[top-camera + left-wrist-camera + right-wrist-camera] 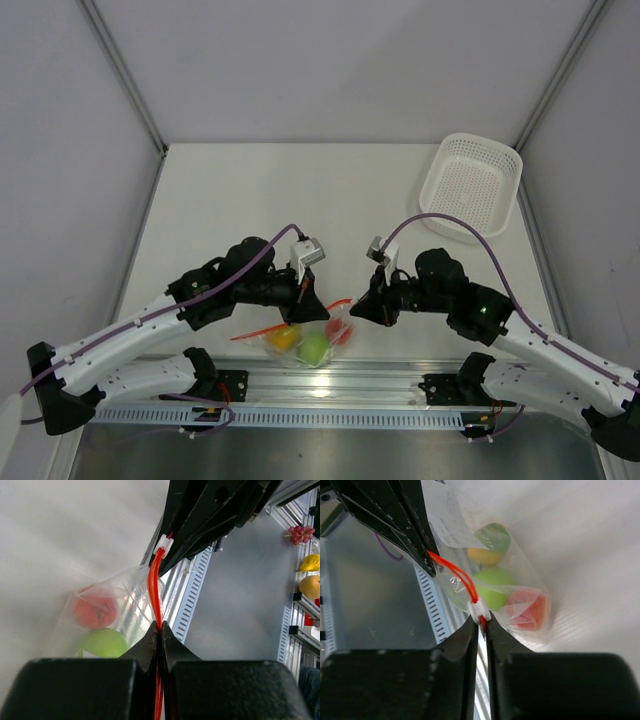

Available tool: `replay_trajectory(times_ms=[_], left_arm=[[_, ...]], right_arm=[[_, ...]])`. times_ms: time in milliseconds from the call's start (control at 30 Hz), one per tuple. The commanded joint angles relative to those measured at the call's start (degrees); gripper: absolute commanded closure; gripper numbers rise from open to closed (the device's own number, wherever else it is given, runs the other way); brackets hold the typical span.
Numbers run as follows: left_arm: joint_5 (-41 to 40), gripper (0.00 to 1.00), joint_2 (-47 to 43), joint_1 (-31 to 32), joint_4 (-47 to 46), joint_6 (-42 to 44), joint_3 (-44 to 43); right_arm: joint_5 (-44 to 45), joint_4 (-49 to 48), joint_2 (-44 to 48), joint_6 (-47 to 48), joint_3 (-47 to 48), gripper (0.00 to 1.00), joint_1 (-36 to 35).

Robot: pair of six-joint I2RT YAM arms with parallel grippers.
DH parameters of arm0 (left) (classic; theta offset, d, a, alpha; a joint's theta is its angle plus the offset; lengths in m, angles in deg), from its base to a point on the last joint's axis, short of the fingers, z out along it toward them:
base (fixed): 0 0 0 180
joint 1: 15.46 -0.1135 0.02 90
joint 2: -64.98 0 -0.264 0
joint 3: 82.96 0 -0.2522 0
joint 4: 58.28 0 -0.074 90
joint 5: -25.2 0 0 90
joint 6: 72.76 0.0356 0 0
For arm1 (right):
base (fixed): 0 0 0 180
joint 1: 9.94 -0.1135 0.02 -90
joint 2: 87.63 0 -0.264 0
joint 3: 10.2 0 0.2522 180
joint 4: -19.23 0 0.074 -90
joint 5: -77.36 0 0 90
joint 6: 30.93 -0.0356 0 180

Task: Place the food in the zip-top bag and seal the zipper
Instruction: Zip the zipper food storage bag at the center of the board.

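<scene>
The clear zip-top bag (272,347) hangs above the table's near edge, over the rail. Inside it sit the food pieces: a lime-green ball (315,348), a yellow-orange piece (284,338) and a red-orange one (340,332). Its red-orange zipper (155,590) runs taut between both grippers. My left gripper (160,625) is shut on the strip. My right gripper (481,622) is shut on the strip's other end, right behind the white slider (480,611). In the right wrist view the green ball (492,587) and the red piece (527,611) show through the plastic.
A white perforated basket (470,185) stands at the back right. A slotted metal rail (330,385) runs along the near edge under the bag. Beyond the table, the left wrist view shows toy grapes (300,534) and yellow fruits (311,562) on a shelf.
</scene>
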Motion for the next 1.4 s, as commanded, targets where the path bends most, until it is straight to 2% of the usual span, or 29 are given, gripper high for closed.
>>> replay_trajectory(times_ms=[0,67,167,200,300,400,433,467,567,600,667,700,733,800,900,1000,1133,1300,1333,1367], left_arm=[[2.9,1.0,-1.7,-0.4,-1.8,0.2,0.5],[3.4,1.0,-1.8,-0.5,-1.9,0.4,0.6],[4.5,0.97,-1.9,-0.5,-1.8,0.9,0.3],[4.9,0.82,-1.9,-0.6,-1.8,1.4,0.1],[6.7,0.56,-1.7,-0.6,-2.4,2.1,-0.2],[7.3,0.47,-1.0,-0.6,-3.1,2.6,-1.0],[7.3,0.47,-0.6,-0.6,-3.2,2.7,-1.3],[7.4,0.47,0.4,-0.6,-3.5,2.7,-1.5],[8.6,0.59,2.8,-0.6,-3.7,2.7,-2.2],[8.4,0.75,3.3,-0.6,-3.8,2.6,-2.2],[8.4,0.89,4.2,-0.6,-3.9,1.9,-1.9],[8.4,0.99,4.6,-0.7,-4.3,1.5,-1.8],[8.3,0.99,4.5,-0.7,-4.5,1.1,-1.4],[8.1,0.99,3.6,-0.7,-5.7,0.1,-0.3],[7.8,1.0,1.3,-0.7,-7.0,-1.0,1.3],[7.2,0.99,-0.4,-0.7,-7.3,-1.4,2.2],[7.9,0.99,-1.8,-0.8,-7.0,-1.5,2.4],[8.8,0.99,-2.0,-0.8,-7.2,-1.8,2.7],[8.9,1.0,-2.0,-0.8,-7.3,-1.8,2.7],[8.9,0.99,-2.0,-0.8,-7.4,-1.8,3.0]], right_arm=[[-3.8,-3.4,-0.9,0.3,1.8,0.92,0.2],[-5.9,-2.7,-2.1,0.9,3.4,1.0,0.3],[-9.0,-0.8,-3.2,2.4,5.4,1.0,0.2],[-9.2,-0.2,-3.4,3.1,5.8,1.0,0.2],[-9.8,1.8,-3.7,4.2,7.7,1.0,0.4],[-11.1,2.7,-3.7,4.5,8.6,1.0,0.8],[-11.3,2.8,-3.7,4.5,8.7,1.0,0.9],[-11.5,2.9,-3.7,4.5,8.7,1.0,1.0],[-11.8,2.9,-4.0,4.4,8.7,1.0,1.3],[-12.0,2.8,-4.1,4.3,8.7,1.0,1.4],[-11.7,2.7,-4.1,3.7,8.4,1.0,1.4],[-10.1,2.7,-4.1,3.4,8.3,0.94,1.4],[-9.1,2.6,-3.9,3.1,7.9,0.77,1.4],[-7.6,2.4,-3.7,2.5,7.2,0.75,1.4],[-7.3,1.1,-3.0,1.5,5.1,0.75,1.5],[-7.7,-0.3,-1.9,0.7,3.3,0.8,1.5],[-8.2,-1.8,-1.0,0.0,2.2,1.0,1.5],[-9.9,-3.9,-0.8,-0.9,2.2,1.0,1.5],[-10.5,-4.6,-0.9,-1.0,2.2,0.91,1.5],[-11.0,-4.8,-0.9,-1.0,2.2,0.87,1.5]])
